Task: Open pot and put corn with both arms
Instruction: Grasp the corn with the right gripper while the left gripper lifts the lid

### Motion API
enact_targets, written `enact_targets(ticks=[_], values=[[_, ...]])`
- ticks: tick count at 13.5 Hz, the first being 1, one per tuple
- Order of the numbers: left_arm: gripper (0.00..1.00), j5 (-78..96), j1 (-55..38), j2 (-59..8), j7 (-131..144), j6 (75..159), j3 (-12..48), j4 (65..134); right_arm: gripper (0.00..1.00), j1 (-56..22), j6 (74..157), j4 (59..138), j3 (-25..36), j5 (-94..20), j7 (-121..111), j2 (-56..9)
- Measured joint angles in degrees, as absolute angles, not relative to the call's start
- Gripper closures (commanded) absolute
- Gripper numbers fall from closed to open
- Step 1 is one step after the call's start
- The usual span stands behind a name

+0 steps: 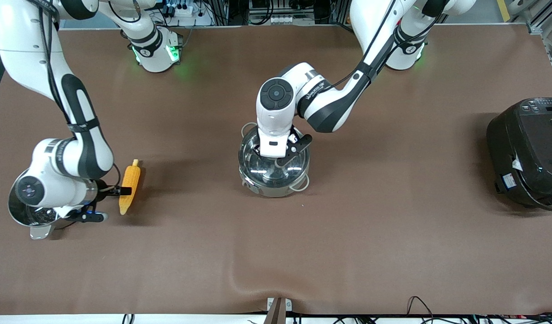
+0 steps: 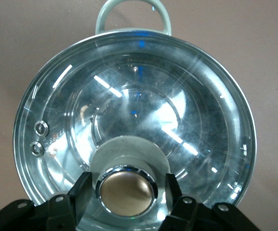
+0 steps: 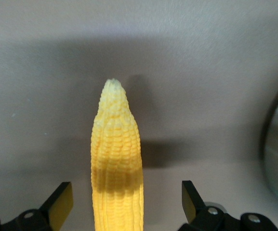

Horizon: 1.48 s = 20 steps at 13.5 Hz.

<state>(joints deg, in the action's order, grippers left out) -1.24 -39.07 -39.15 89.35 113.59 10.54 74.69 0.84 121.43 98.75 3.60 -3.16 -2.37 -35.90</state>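
We see the left claw [image 2: 126, 190] bent down mid-desk, fingers flanking the glass lid's shiny round knob [image 2: 126, 188] on the steel pot [image 1: 274, 185]; grip uncertain. The right claw [image 3: 126, 202] gapes astride the ridged yellow corn [image 1: 129, 189] near the right arm's desk edge.

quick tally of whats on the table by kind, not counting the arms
pot with glass lid: 1
steamer pot: 1
corn: 1
rice cooker: 1
total: 4
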Motion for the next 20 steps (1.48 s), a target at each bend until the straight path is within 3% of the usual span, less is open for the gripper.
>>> enact_targets(ticks=[1, 7, 11, 12, 13, 14, 17, 20], values=[[1.00, -1.2, -39.1, -39.2, 89.5, 113.6, 10.5, 74.7, 0.00, 0.7, 123.2, 100.1, 3.5, -3.3, -2.0, -35.9], [1.00, -1.2, -37.9, -37.9, 89.8, 112.3, 10.3, 73.7, 0.00, -0.7, 133.6, 108.0, 3.1, -3.3, -0.5, -35.5], [1.00, -1.5, -32.5, -28.0, 82.8, 102.1, 9.9, 72.0, 0.00, -0.7, 133.6, 110.2, 3.2, -3.3, -0.5, -33.0], [1.00, -1.5, -30.5, -24.7, 79.1, 98.6, 9.8, 72.1, 0.13, -0.7, 133.6, 110.5, 3.2, -3.3, -0.5, -32.5], [1.00, -1.5, -28.1, -21.6, 74.7, 95.7, 9.8, 72.6, 0.78, -0.7, 133.6, 110.7, 3.2, -3.3, -0.5, -32.2], [1.00, -1.5, -25.5, -19.0, 70.0, 94.0, 9.8, 73.8, 1.00, -0.7, 133.6, 110.8, 3.2, -3.3, -0.5, -32.0], [1.00, -1.6, -17.1, -13.6, 54.6, 94.4, 9.7, 82.3, 1.00, -0.7, 133.6, 111.1, 3.3, -3.3, -0.6, -31.9], [1.00, -1.7, -9.2, -11.6, 42.6, 101.2, 9.6, 93.0, 1.00, -0.7, 133.6, 111.1, 3.3, -3.3, -0.6, -31.6]])
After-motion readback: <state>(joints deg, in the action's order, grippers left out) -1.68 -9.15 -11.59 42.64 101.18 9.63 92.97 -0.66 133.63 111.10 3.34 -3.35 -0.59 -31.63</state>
